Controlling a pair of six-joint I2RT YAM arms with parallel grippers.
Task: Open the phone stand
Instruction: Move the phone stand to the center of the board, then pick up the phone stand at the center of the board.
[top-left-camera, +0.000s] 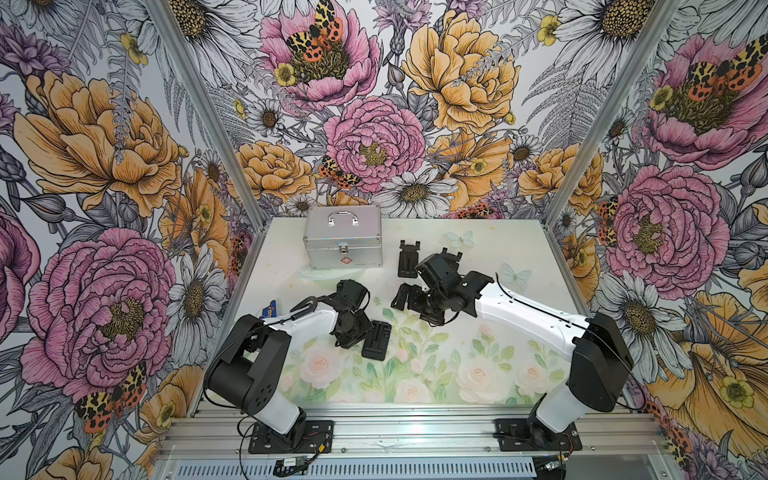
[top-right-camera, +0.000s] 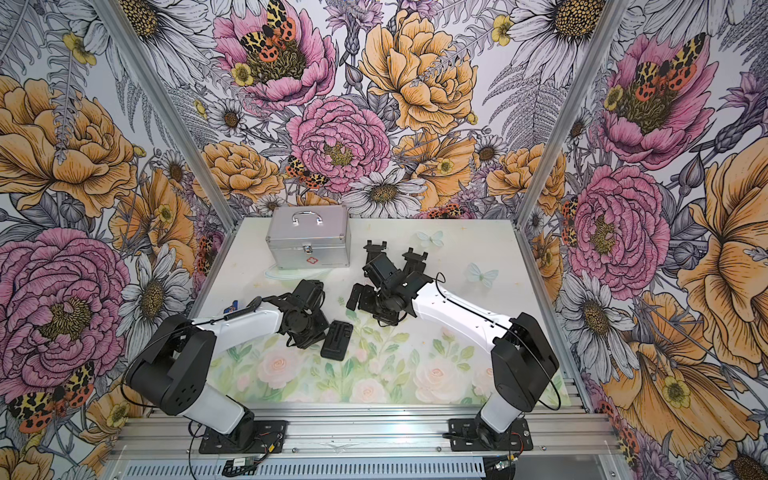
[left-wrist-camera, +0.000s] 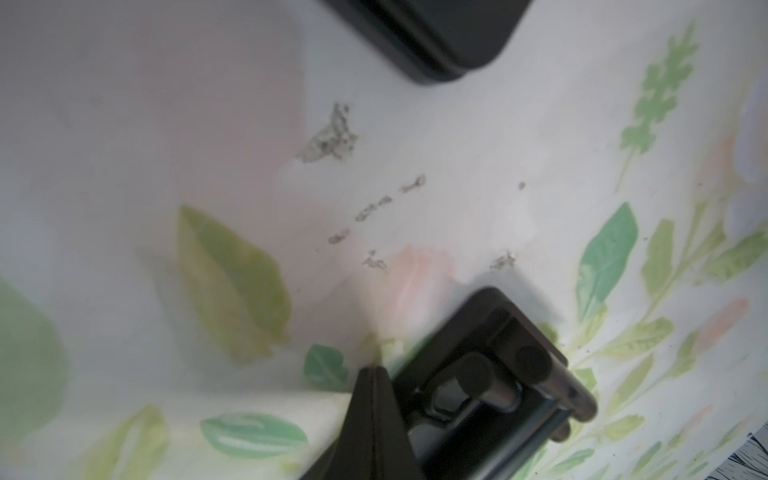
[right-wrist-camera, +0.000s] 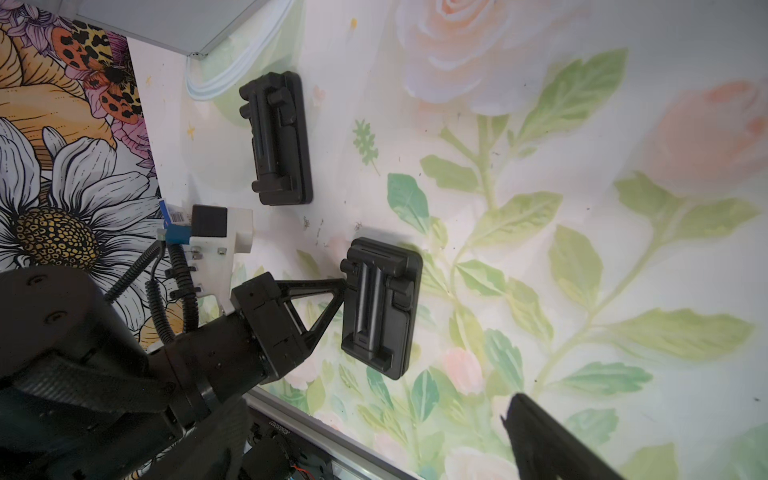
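Both grippers are seen: left gripper (right-wrist-camera: 338, 291) is pressed shut against the folded phone stand's (right-wrist-camera: 380, 307) long edge (mid-table, lying flat); right gripper (top-left-camera: 417, 305) is spread wide. Floral mat (top-left-camera: 436, 365) is left open toward front rail (top-left-camera: 415, 428).

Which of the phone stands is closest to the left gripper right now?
The folded stand lying frontmost on the mat, with the left gripper at its edge. The other stands lie farther back, by the right arm.

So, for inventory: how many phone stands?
4 phone stands: one beside the left gripper, one beyond it by the mask, two behind the right gripper. More may be hidden.
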